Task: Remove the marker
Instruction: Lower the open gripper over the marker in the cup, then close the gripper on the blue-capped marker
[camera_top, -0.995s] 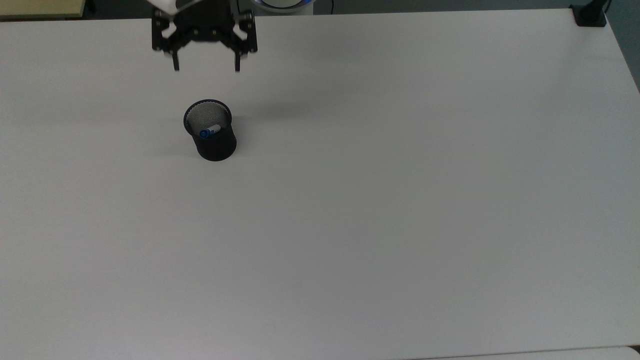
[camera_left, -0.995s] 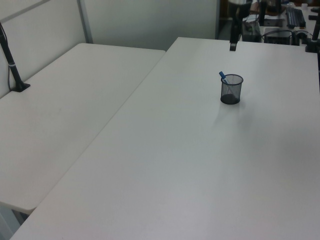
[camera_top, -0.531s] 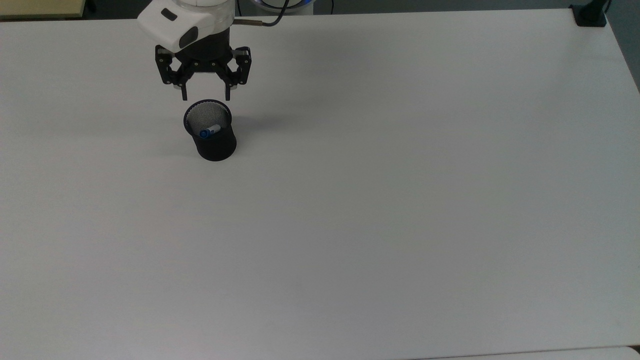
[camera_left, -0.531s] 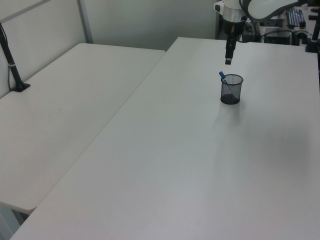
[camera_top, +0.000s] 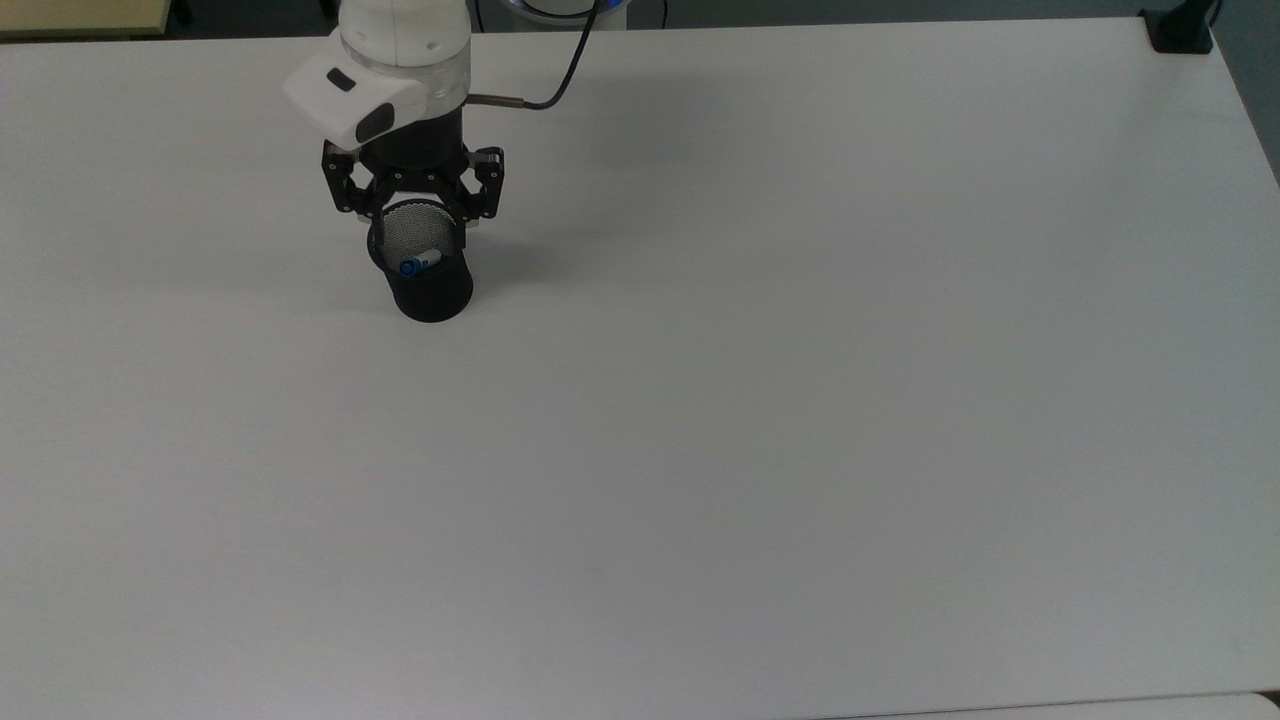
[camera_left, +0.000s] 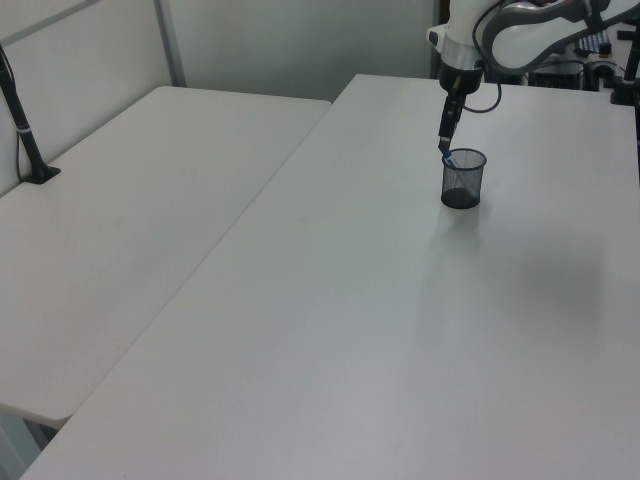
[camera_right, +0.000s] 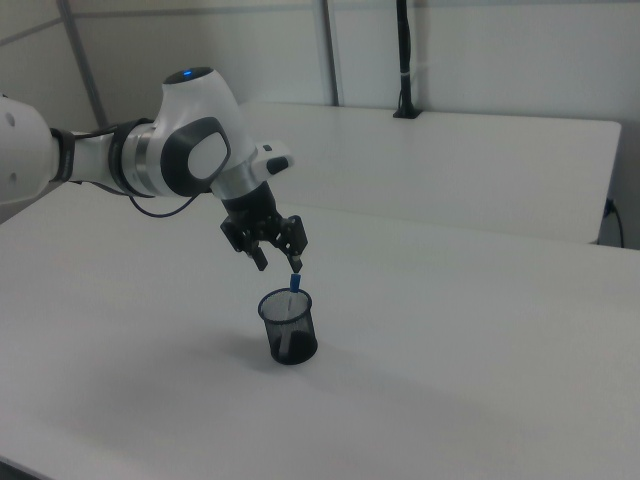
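The marker (camera_top: 417, 264) stands inside the black mesh cup (camera_top: 430, 285), leaning against the cup's rim, with its blue cap rising a little above the rim on the side away from the arm. The cup itself stands upright on the white surface (camera_top: 760, 400), with nothing else near it. The end effector (camera_right: 278, 262) hangs just above the cup, close to the blue cap, and its two fingers are spread apart, holding nothing; in the right view one fingertip (camera_right: 295, 267) is just above the marker's tip. I judge that the task is at the approach step: the grasp is not yet made and the marker is not lifted. The next move, I think, calls for a small descent so that the fingers come on both sides of the cap, without pushing the cup's rim, then a closing and a straight lift out of the cup.
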